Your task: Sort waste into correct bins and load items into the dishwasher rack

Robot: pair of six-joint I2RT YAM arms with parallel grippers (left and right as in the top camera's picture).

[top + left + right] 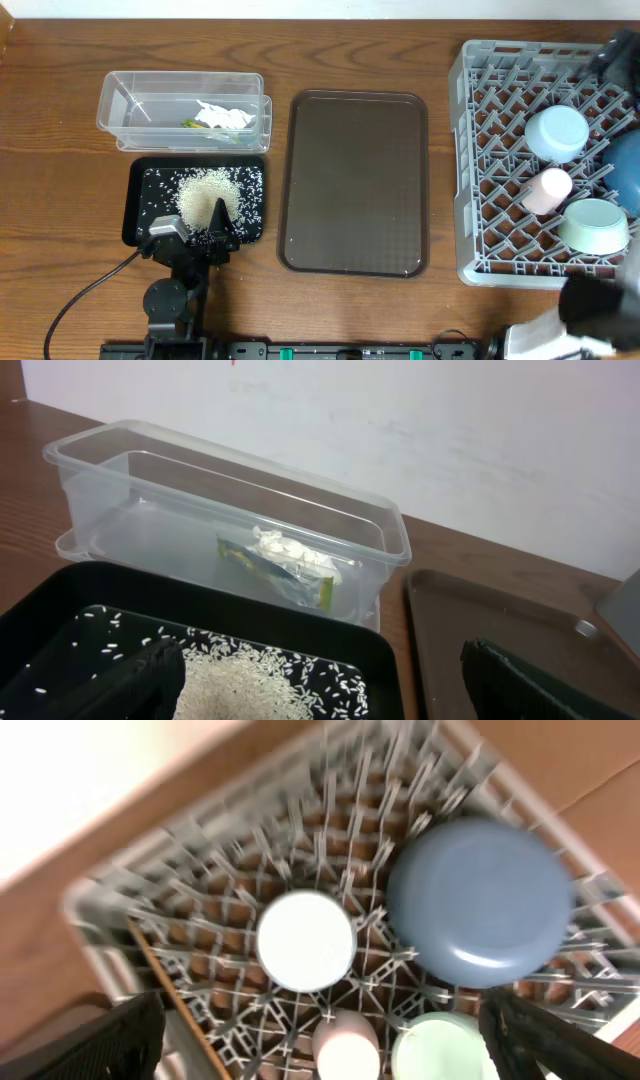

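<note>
A brown wooden table [60, 130] runs up to a pale wall, and the brown serving tray [355, 180] lies bare in the middle of it; we place everything else from that tray.

To the left of the serving tray, on the wall side, sits the clear tub [120, 100]. The crumpled tissue [222, 116] lies inside it, at the end nearest the serving tray, with the yellow-green wrapper [190, 124] just beside it.

Also left of the serving tray, but on the robot's side, lies the black tray [135, 200], just beside the tub. The heap of rice [207, 195] is piled in its middle, and loose grains are scattered around the heap.

The left gripper [192, 225] hangs over the near edge of the black tray with its jaws spread wide and nothing between them.

To the right of the serving tray stands the grey rack [470, 150]. In it we see the light-blue bowl [556, 133], the pink cup [547, 189], the mint bowl [594, 226] and the dark-blue bowl [628, 170], which is partly cut off by the picture's edge.

The right gripper [330, 1040] is above the rack, jaws wide apart and empty. Its wrist view is blurred.
</note>
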